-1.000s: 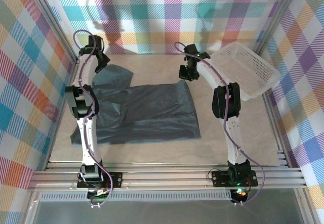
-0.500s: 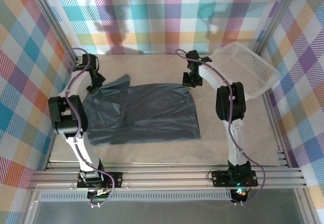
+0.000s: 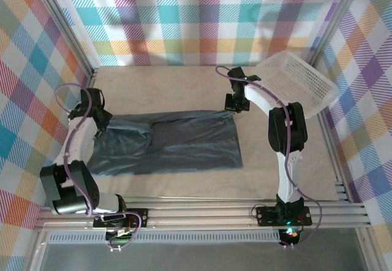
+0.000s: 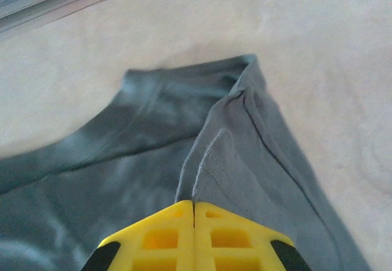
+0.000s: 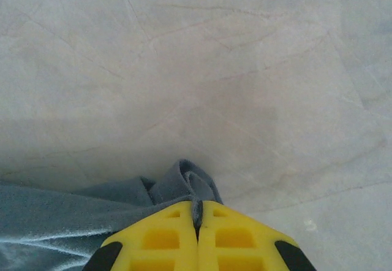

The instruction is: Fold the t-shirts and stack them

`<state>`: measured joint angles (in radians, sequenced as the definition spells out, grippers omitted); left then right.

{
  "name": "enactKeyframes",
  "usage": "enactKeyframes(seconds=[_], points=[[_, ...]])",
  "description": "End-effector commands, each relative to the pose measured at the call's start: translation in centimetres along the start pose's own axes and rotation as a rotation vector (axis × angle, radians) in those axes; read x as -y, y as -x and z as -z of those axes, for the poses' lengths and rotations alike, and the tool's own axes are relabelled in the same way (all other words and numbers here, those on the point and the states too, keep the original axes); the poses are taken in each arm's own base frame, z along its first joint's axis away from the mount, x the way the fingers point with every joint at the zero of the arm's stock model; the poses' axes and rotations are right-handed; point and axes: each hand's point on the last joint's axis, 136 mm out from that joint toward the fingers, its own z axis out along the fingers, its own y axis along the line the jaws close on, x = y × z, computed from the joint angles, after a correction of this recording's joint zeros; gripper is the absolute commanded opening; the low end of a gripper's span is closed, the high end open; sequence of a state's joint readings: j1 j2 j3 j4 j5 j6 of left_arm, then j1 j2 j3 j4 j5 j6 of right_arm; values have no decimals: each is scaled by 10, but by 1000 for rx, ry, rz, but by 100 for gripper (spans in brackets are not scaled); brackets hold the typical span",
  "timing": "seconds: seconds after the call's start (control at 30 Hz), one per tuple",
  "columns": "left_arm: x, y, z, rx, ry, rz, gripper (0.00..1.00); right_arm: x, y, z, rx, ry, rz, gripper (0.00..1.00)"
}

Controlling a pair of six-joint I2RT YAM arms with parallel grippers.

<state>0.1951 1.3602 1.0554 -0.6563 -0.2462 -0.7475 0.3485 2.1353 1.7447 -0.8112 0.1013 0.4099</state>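
- Slate-grey cloth, no print: the t-shirt (image 3: 177, 142) lies spread over the middle of the pale counter (image 3: 184, 81), stretched left to right.
- The left fingers (image 4: 160, 239) are yellow and pressed tight together, with a stitched fold of the shirt clamped right at their tips. From the top camera they sit at the shirt's far left corner, close to the checked wall (image 3: 37, 68) on that side.
- Same deal with the right fingers (image 5: 164, 241): closed hard on a little bunched-up nub of the shirt, with bare counter beyond it. From above, that's the shirt's far right corner.
- The far edge of the shirt runs pretty straight between those two pinch points. The rest lies flat on the counter towards the near side, with some creases on the left half.
- A white mesh basket (image 3: 300, 84) sits tilted in the far right corner, leaning on the wall and well clear of the shirt.
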Motion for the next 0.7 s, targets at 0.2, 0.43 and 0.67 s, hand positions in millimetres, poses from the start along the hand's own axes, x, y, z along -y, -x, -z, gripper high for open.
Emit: enactKeyframes(seconds=[0.2, 0.43, 0.67], points=[[-31, 15, 34, 78, 58, 116, 0, -7, -13, 27, 38, 12, 34, 3], [-35, 23, 57, 83, 85, 115, 0, 0, -26, 36, 37, -44, 58, 3], [-52, 16, 57, 78, 146, 88, 0, 3, -57, 40, 6, -69, 111, 6]])
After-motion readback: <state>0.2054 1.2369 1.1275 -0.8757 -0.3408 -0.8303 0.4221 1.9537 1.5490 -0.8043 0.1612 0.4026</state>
